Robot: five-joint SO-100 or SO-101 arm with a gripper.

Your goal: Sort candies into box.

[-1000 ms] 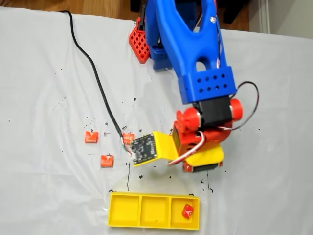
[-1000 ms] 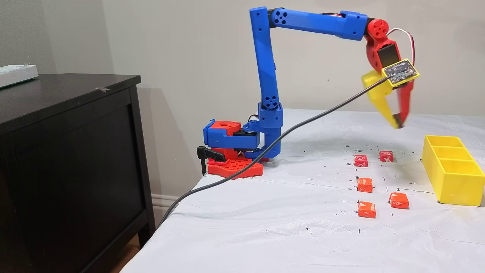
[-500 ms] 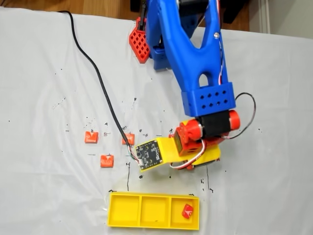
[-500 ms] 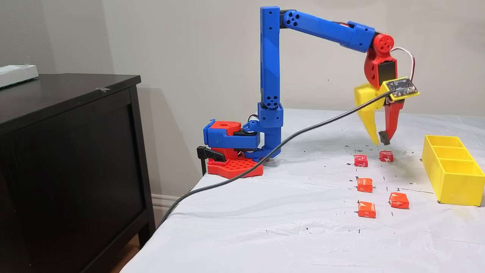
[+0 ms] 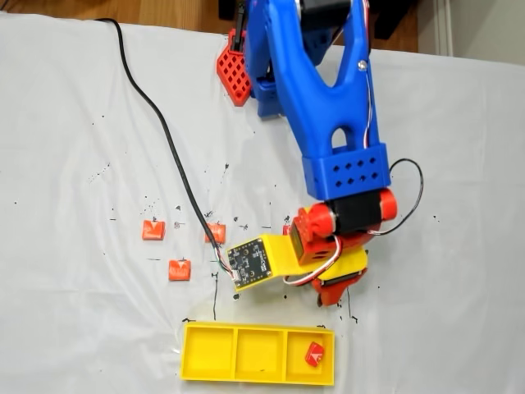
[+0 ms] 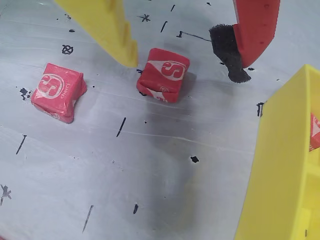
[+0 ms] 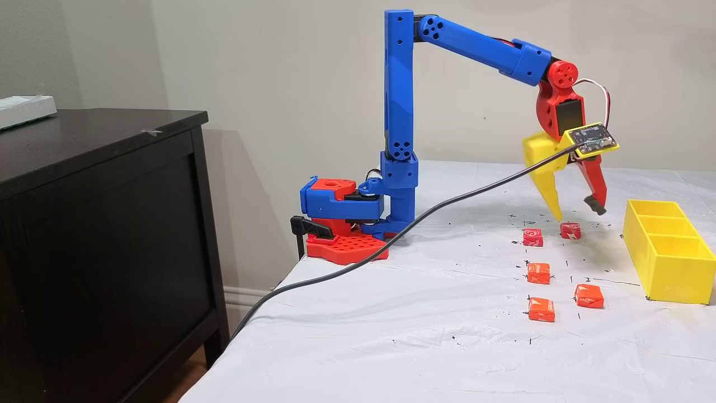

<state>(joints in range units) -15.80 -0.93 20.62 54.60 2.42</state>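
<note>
From my seat I see the gripper point(image 7: 579, 215) hanging just above the white table cover point(image 7: 425, 313), its yellow and red fingers spread apart over a red candy point(image 6: 163, 74); the yellow fingertip point(image 6: 129, 56) sits just beside that candy's left edge in the wrist view, and I cannot tell whether they touch. A second red candy point(image 6: 58, 91) lies further left on the cover. Three orange candies point(image 7: 538, 273) rest nearer the side camera. The yellow box point(image 5: 257, 354) lies near the gripper, with one red candy point(image 5: 314, 354) in its right-hand compartment in the top-down fixed view.
</note>
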